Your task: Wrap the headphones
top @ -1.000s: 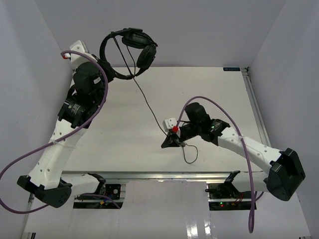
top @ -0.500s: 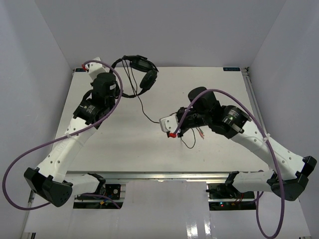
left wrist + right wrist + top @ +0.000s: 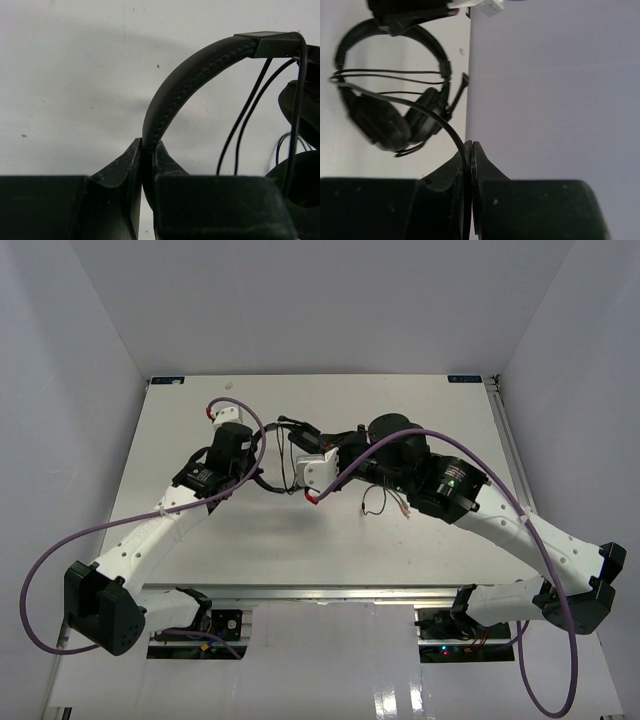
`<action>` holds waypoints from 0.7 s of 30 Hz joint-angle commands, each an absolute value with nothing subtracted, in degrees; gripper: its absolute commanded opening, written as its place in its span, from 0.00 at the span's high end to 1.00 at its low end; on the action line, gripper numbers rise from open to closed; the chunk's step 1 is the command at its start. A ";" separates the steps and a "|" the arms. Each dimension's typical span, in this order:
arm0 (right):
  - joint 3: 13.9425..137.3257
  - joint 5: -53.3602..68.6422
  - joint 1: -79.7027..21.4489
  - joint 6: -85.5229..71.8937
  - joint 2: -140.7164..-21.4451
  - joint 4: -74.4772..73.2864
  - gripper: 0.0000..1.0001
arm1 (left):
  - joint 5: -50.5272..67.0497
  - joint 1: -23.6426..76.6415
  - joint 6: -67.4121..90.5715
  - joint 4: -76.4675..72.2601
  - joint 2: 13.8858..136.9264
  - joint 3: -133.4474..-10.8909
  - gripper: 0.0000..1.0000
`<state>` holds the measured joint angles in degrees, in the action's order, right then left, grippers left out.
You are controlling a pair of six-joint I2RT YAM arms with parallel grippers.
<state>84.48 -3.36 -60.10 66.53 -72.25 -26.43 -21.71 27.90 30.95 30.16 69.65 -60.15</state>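
The black headphones (image 3: 385, 115) show best in the right wrist view, with several strands of the thin cord (image 3: 390, 75) running across the arch. My left gripper (image 3: 148, 147) is shut on the padded headband (image 3: 200, 65); two cord strands (image 3: 245, 115) hang beside an ear cup (image 3: 300, 185). My right gripper (image 3: 471, 147) is shut on the cord just in front of the headphones. In the top view the headphones (image 3: 287, 432) are partly hidden between the left gripper (image 3: 265, 480) and the right gripper (image 3: 305, 445). The cord's loose end with reddish tips (image 3: 402, 510) hangs under the right arm.
Purple robot cables (image 3: 60, 550) loop off both arms. The white table (image 3: 200, 530) ends at a metal rail (image 3: 505, 440) on the right. Lilac walls stand behind and at both sides.
Both arms have swung to the table's middle. The left gripper brought the headphones from the back left down toward the centre. The right gripper carried the cord up and back to them.
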 commanded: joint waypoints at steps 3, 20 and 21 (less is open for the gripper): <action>84.69 -11.70 -60.11 70.33 -74.45 -13.70 0.92 | -9.73 28.61 29.08 26.58 63.94 -55.28 1.00; 87.18 -6.46 -53.44 64.89 -82.94 -13.69 0.92 | 7.02 33.78 24.68 26.08 52.00 -45.69 1.00; 87.51 -5.93 -53.08 64.41 -83.43 -13.84 0.92 | 7.66 33.85 24.49 26.20 51.62 -45.50 1.00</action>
<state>84.52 -7.60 -55.12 67.30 -82.47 -16.49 2.59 33.50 24.90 28.34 55.01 -45.90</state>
